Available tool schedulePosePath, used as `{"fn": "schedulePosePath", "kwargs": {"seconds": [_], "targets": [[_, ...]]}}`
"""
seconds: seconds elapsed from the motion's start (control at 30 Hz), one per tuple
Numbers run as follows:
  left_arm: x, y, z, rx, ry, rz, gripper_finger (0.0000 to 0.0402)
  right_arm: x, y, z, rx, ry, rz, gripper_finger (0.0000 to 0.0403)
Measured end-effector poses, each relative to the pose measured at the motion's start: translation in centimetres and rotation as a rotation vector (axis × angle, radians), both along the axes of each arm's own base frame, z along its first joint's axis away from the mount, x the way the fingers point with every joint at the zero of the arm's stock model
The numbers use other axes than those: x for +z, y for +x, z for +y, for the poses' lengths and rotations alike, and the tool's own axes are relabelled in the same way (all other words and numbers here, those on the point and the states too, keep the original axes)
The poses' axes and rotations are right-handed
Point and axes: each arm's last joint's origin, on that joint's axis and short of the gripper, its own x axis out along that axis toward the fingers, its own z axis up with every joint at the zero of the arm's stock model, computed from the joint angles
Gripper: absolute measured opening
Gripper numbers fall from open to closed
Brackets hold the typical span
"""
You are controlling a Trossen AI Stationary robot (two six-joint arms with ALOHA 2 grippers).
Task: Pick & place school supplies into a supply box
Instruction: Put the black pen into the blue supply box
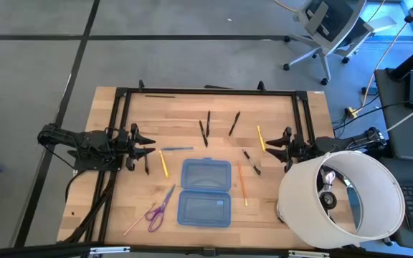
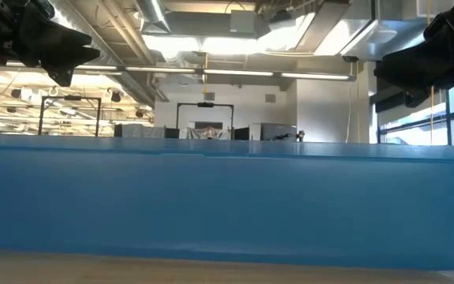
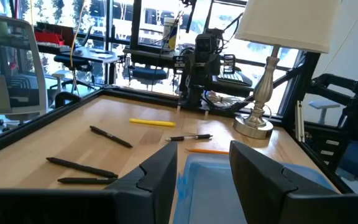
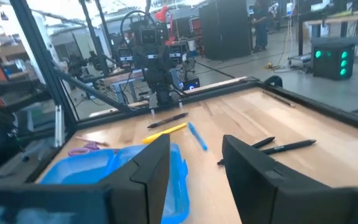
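The supply box (image 1: 205, 192), a translucent blue hinged case, lies open on the wooden table's middle near side, both halves flat. Around it lie the school supplies: purple-handled scissors (image 1: 160, 208) and a pale stick (image 1: 138, 221) to its left, a yellow pencil (image 1: 163, 163) and a blue pen (image 1: 176, 149) at its far left, black pens (image 1: 205, 129) beyond it, and a yellow pencil (image 1: 261, 137), a black pen (image 1: 251, 161) and an orange pencil (image 1: 241, 183) to its right. My left gripper (image 1: 149, 143) stands open at the table's left edge. My right gripper (image 1: 269, 147) stands open at the right edge. Both point level toward the middle, above the table.
A large white lampshade (image 1: 343, 193) stands on its lamp base (image 3: 257, 124) at the table's near right corner, close beside my right arm. A black frame (image 1: 206, 92) runs along the table's far, left and right edges. The box wall (image 2: 227, 205) fills the lower half of the low view.
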Motion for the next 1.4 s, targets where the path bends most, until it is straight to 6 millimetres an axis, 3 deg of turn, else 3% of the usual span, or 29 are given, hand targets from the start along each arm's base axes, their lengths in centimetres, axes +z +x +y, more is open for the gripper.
{"fn": "schedulePosePath", "kwargs": {"seconds": [0.33, 0.5, 0.67, 0.83, 1.07, 1.17, 1.27, 1.4], "targets": [[0.2, 0.0, 0.3, 0.097, 0.015, -0.021, 0.0141, 0.0, 0.0, 0.0, -0.005, 0.071, -0.01, 0.0152], [1.4, 0.0, 0.4, 0.141, -0.015, -0.127, 0.0141, 0.0, 0.0, -0.2, -0.085, 0.074, -0.013, 0.0152], [2.7, 0.4, 0.5, 0.234, 0.023, -0.072, 0.0141, 0.0, -0.1, -0.4, -0.147, 0.076, -0.018, 0.0152], [6.1, 1.3, 0.6, 0.366, 0.108, 0.091, 0.0141, 0.0, -0.1, -0.5, -0.163, 0.081, -0.019, 0.0152], [11.0, 2.7, 0.3, 0.464, -0.091, 0.378, 0.0141, 0.0, -0.1, -0.5, -0.163, 0.08, -0.019, 0.0152], [11.1, 3.6, 0.0, 0.464, -0.148, 0.608, 0.0141, 0.0, -0.1, -0.5, -0.163, 0.079, -0.019, 0.0152], [9.9, 4.2, -0.2, 0.537, -0.257, 0.846, 0.0141, 0.0, -0.1, -0.5, -0.163, 0.078, -0.019, 0.0152], [7.8, 4.3, -0.2, 0.755, -0.544, 1.103, 0.0141, 0.0, -0.1, -0.5, -0.164, 0.077, -0.019, 0.0152]]}}
